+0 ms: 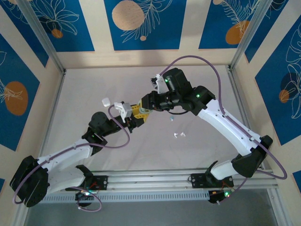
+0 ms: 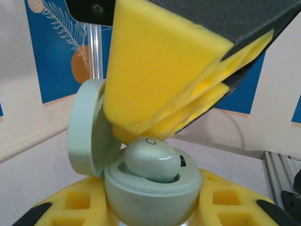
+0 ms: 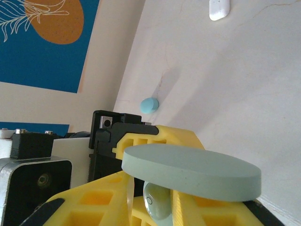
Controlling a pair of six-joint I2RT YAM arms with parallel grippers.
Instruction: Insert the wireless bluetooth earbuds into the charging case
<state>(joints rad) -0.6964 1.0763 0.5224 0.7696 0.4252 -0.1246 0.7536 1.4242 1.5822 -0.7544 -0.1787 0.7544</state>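
The pale green charging case point(image 2: 149, 194) sits upright between the yellow fingers point(image 2: 70, 207) of my left gripper point(image 2: 150, 214), which is shut on it. Its lid point(image 2: 87, 127) stands open to the left. A glossy pale teal earbud point(image 2: 153, 159) rests partly in the case's well. My right gripper point(image 3: 157, 209) is part open above that earbud point(image 3: 157, 203), its yellow fingertips point(image 2: 141, 127) touching the earbud's top. In the top view both grippers meet at mid-table, left point(image 1: 133, 116) and right point(image 1: 144, 111).
A blue earbud point(image 3: 149, 104) lies on the white table beyond the grippers, and a white piece point(image 3: 219, 8) lies farther off. Small white earbuds point(image 1: 178, 135) lie right of the grippers. A white object point(image 1: 105, 100) sits to their left. Walls enclose the table.
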